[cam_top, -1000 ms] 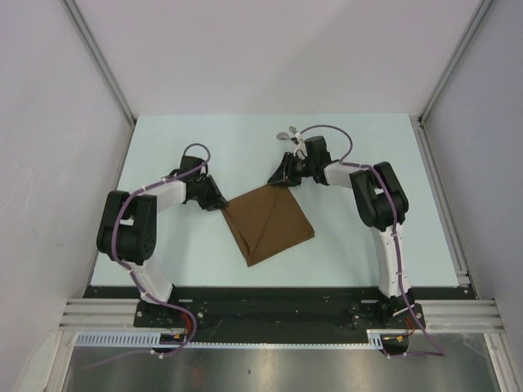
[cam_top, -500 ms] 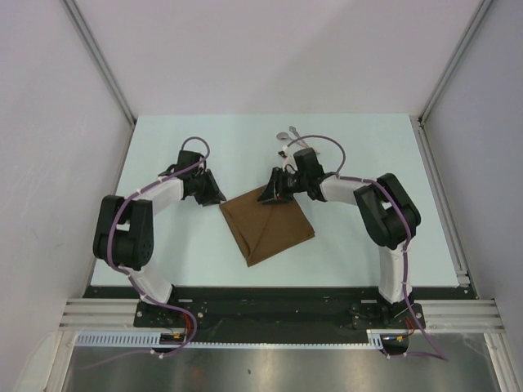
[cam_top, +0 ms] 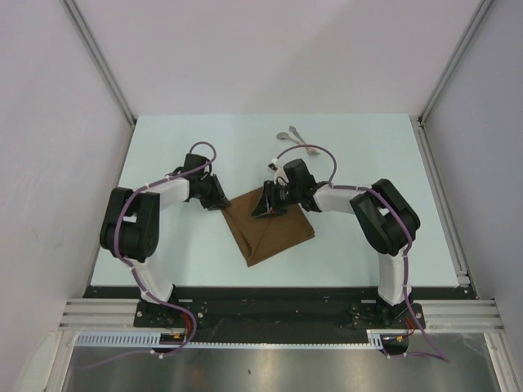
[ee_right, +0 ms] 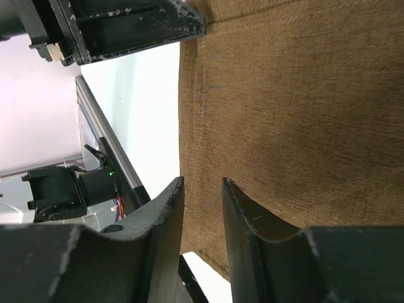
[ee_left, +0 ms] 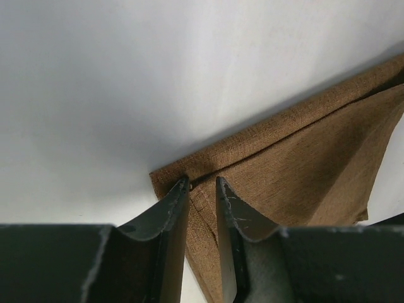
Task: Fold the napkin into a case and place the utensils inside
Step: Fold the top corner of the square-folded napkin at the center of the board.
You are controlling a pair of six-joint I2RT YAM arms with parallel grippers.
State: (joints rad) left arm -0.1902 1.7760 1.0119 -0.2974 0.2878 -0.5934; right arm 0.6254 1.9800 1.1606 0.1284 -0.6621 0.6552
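Napkin (cam_top: 278, 233) part-folded, next crease to set up.
It lies as a diamond mid-surface (cam_top: 368, 163). My left pincer (ee_left: 202, 182) sits at its left corner and my right pincer (ee_right: 202, 183) over its upper middle, placed, I judge, to lift a layer. Each shows a thin gap, and I cannot tell if cloth is nipped. The utensils (cam_top: 290, 135) wait beyond.

napkin (cam_top: 274, 233): plain brown, no pattern
utensils (cam_top: 289, 135): silvery
table (cam_top: 368, 241): pale blue-green
arms (cam_top: 167, 193): black and white
cables (cam_top: 315, 149): purple
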